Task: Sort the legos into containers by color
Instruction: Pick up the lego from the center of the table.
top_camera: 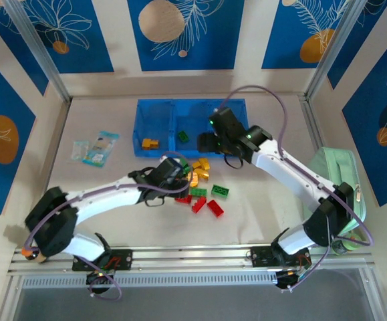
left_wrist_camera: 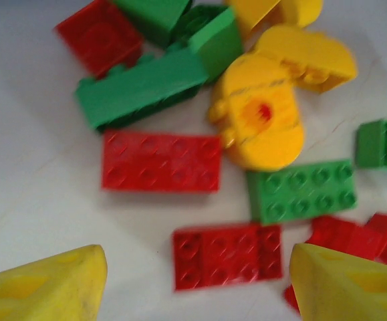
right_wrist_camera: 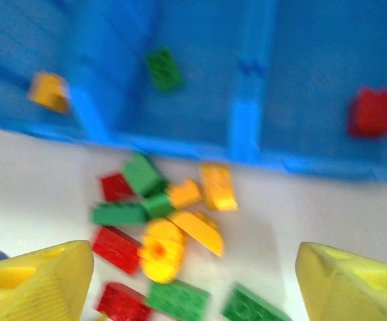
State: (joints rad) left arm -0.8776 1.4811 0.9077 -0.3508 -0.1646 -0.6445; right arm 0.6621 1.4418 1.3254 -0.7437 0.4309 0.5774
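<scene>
- The metal rail (top_camera: 193, 255) runs along the near edge and carries both arm bases. The strip of table (top_camera: 180, 231) just beyond it is bare.
- The left gripper (top_camera: 182, 175) (left_wrist_camera: 200, 287) hangs low at the near-left edge of the heap. Its jaws are spread with nothing between them, and a red brick (left_wrist_camera: 226, 257) lies flat just ahead of the gap.
- The legos (top_camera: 203, 186) (right_wrist_camera: 160, 234) lie mid-table in a loose heap of red, green and yellow, many touching or overlapping. The red ones are nearest and the yellow ones farthest.
- A narrow band of bare table separates the heap from the front wall of the tray (top_camera: 140, 105) (right_wrist_camera: 246, 154).
- The right gripper (top_camera: 210, 142) (right_wrist_camera: 193, 284) is above that front wall, jaws spread and empty. Its arm slants across the right half of the table and covers the tray's right compartment in the top view.
- In the tray, a yellow piece (right_wrist_camera: 46, 90) sits in the left compartment, a green piece (right_wrist_camera: 163, 67) in the middle one and a red piece (right_wrist_camera: 373, 110) in the right one.
- A pale packet (top_camera: 96, 148) lies left of the tray, well apart from the heap.
- A green case (top_camera: 337, 177) sits at the right edge, beside the right arm's elbow.
</scene>
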